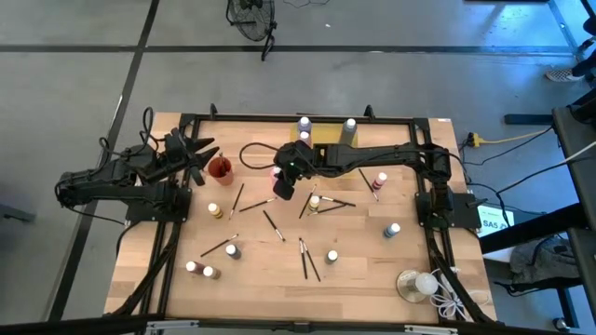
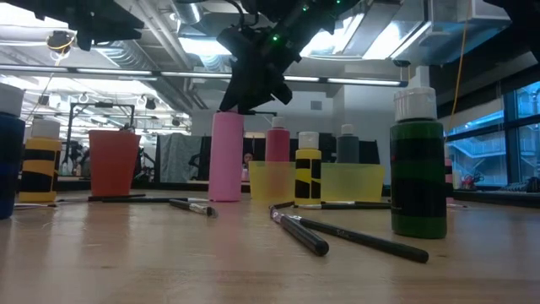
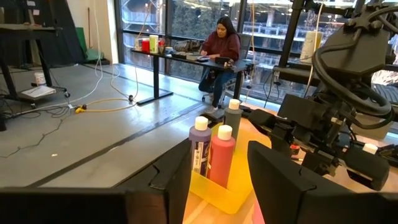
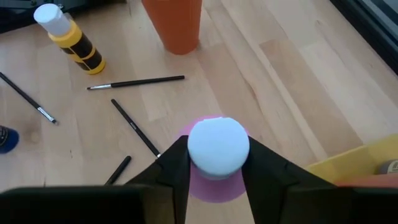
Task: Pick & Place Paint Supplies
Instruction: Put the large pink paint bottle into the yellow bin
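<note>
A: Left side of the surface point(image 1: 279, 270)?
B: Left pincer point(image 1: 200, 154), partly parted, holding nothing, beside a red cup point(image 1: 220, 169).
A: Middle?
B: Right pincer point(image 4: 214, 171) clamped on the white cap of a pink bottle point(image 2: 226, 156) standing upright; brushes point(image 1: 308, 261) and small bottles point(image 1: 331, 257) scattered around.

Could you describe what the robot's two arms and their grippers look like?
Both arms are dark, almost black, built of boxy jointed segments with black cables looped alongside. The left gripper and right gripper each end in two flat, wedge-shaped black fingers. A small green light glows on the right arm's wrist.
</note>
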Robot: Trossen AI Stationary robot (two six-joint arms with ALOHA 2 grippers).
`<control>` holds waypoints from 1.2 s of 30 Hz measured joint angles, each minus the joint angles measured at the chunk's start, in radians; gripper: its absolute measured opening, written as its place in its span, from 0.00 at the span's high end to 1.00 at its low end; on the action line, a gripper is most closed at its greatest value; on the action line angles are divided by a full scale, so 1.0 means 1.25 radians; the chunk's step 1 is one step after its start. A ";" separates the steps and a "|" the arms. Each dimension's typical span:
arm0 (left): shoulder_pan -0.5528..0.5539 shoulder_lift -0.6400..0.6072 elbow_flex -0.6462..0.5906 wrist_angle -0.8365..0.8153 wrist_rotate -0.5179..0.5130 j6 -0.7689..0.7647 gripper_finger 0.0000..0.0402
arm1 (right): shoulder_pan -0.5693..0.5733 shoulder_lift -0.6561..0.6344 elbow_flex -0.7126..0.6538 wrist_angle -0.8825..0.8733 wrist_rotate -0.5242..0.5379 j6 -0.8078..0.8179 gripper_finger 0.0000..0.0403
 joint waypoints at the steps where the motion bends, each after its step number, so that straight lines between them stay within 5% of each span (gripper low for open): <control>1: 0.000 0.000 0.000 0.000 0.000 0.000 0.63 | 0.000 0.000 0.000 0.000 0.000 0.000 0.71; 21: 0.000 0.000 0.000 0.000 0.005 0.001 0.63 | 0.022 0.000 0.194 -0.126 -0.004 0.012 0.71; 36: 0.000 0.000 0.000 -0.034 0.006 0.001 0.64 | 0.029 -0.001 0.499 -0.506 0.025 0.147 0.71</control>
